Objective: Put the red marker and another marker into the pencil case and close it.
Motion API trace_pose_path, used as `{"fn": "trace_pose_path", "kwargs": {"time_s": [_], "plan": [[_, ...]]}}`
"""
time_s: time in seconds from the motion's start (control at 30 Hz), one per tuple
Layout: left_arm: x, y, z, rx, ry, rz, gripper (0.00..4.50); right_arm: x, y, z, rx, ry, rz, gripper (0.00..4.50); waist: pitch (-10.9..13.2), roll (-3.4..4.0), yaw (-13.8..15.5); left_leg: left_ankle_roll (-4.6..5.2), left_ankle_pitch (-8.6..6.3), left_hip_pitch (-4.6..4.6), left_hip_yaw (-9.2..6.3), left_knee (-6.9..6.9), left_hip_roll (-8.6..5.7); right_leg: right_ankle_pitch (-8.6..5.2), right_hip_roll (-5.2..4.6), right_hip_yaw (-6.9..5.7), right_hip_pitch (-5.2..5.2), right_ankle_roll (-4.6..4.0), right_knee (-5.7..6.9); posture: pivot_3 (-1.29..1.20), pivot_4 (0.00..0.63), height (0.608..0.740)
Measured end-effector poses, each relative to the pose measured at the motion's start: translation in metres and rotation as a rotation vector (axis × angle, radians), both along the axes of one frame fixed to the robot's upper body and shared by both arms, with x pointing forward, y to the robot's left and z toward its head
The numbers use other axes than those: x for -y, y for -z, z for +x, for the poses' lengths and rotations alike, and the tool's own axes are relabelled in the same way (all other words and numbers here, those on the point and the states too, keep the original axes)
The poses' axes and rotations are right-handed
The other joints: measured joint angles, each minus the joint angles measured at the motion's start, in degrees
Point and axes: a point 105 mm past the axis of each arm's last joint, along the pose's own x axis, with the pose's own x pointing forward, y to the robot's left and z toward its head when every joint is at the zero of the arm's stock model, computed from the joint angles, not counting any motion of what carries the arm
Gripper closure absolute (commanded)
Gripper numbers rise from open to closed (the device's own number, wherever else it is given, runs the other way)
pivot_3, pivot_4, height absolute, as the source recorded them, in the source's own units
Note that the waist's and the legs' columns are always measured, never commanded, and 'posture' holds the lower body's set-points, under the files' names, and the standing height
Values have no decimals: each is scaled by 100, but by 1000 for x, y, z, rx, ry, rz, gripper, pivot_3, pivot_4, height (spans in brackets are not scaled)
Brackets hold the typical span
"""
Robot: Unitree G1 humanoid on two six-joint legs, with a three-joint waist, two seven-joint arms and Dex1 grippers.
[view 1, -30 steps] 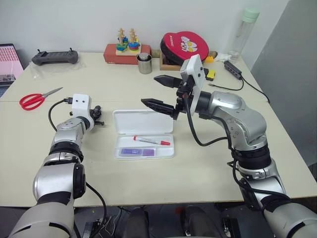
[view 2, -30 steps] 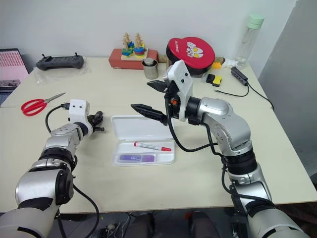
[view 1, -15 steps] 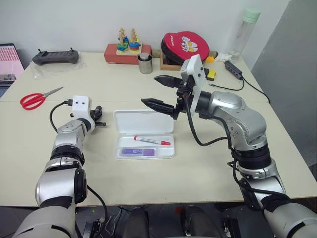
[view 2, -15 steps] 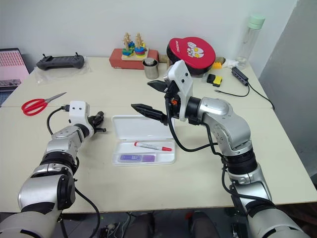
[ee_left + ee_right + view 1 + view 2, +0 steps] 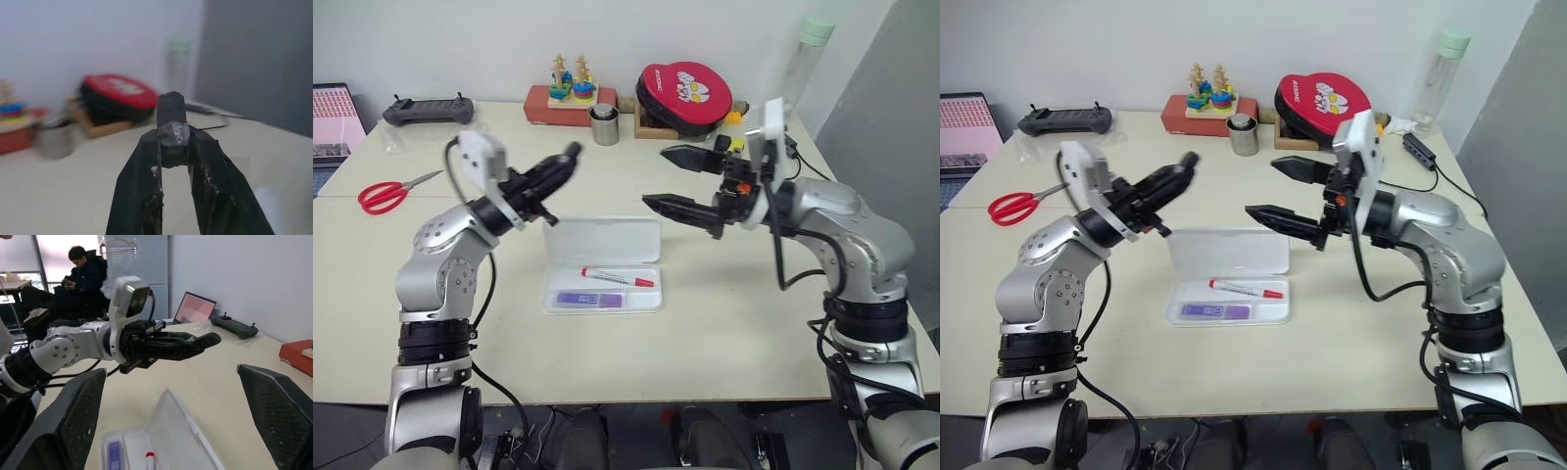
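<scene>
**Case open, red marker inside, both arms raised above the table**

The pencil case [image 5: 602, 240] lies open on the table [image 5: 724, 323], near its middle. The lid is tipped back on the far side and the tray is toward the robot. The red marker [image 5: 617, 279] lies in the tray's far compartment, its red cap pointing to the robot's right. A flat purple item lies in the near compartment, parallel to the red one. Nothing touches the case.

The left end effector [image 5: 566, 159] is held up off the table, above and left of the case, pointing forward and right. In the left wrist view its fingers [image 5: 142, 166] are clenched on a small black object [image 5: 171, 110] that sticks out past the tips.

The right end effector [image 5: 677, 181] is released, jaws spread wide. It points left, level, above the case's right end and clear of it. It holds nothing. The two end effectors face each other, apart.

Also on the table:
- Red scissors [image 5: 386, 194] at the left.
- A black controller [image 5: 426, 110] at the far left.
- A metal cup [image 5: 603, 125].
- A red box with a stacking toy [image 5: 566, 98].
- A red round case [image 5: 683, 93].
- A clear bottle [image 5: 803, 59] at the far right.
- A laptop [image 5: 335, 122] at the left edge.

In the right wrist view a person [image 5: 85, 276] is seated in the background.
</scene>
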Motion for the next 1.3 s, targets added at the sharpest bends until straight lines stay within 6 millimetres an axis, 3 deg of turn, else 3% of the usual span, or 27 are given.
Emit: {"fn": "trace_pose_path", "kwargs": {"time_s": [0.07, 0.17, 0.33, 0.43, 0.6, 1.03, 1.1, 1.3], "plan": [[19, 9, -14, -33, 116, 88, 4065, 9, 3, 1, -8, 27, -19, 0, 2, 3, -40, 1, 1, 7, 1, 0, 3, -4, 8, 9, 0, 5, 3, 0, 150, 740], [30, 28, -23, -77, 191, 207, 4065, 16, 8, -1, -16, 46, -41, 0, 3, 5, -94, 3, 2, 11, 0, 0, 8, -5, 15, 13, 0, 6, 4, 0, 150, 740], [39, 81, -26, -179, 257, 401, 4065, 30, 29, -9, -52, 89, -129, 0, 3, 8, -85, 3, 2, 5, 6, 3, 6, -6, 14, 18, -3, 6, -1, 0, 150, 740], [39, 89, -24, -182, 264, 436, 4065, 34, 38, -15, -62, 98, -177, 0, 2, 8, -81, 4, 2, 4, 5, 2, 6, -8, 14, 16, -4, 4, -2, 0, 150, 740], [47, 120, -31, -224, 331, 539, 4065, 34, 73, -29, -137, 84, -273, 0, 3, 7, -72, 4, 1, 3, 7, 2, 6, -9, 14, 18, -5, 3, -4, 0, 150, 740], [42, 138, -31, -236, 339, 651, 4065, 32, 83, -30, -140, 105, -309, 0, 3, 8, -65, 4, 1, 0, 5, 16, 7, -7, 14, 17, -4, 8, -1, 0, 150, 740], [41, 139, -32, -245, 347, 658, 3363, 32, 86, -29, -140, 110, -313, 0, 3, 8, -66, 4, 1, 0, 5, 16, 7, -7, 14, 17, -4, 8, -1, 0, 150, 740], [41, 140, -33, -250, 352, 661, 2252, 30, 86, -30, -133, 103, -308, 0, 3, 8, -62, 4, 1, 0, 5, 19, 7, -6, 14, 18, -4, 10, -1, 0, 150, 740]]}}
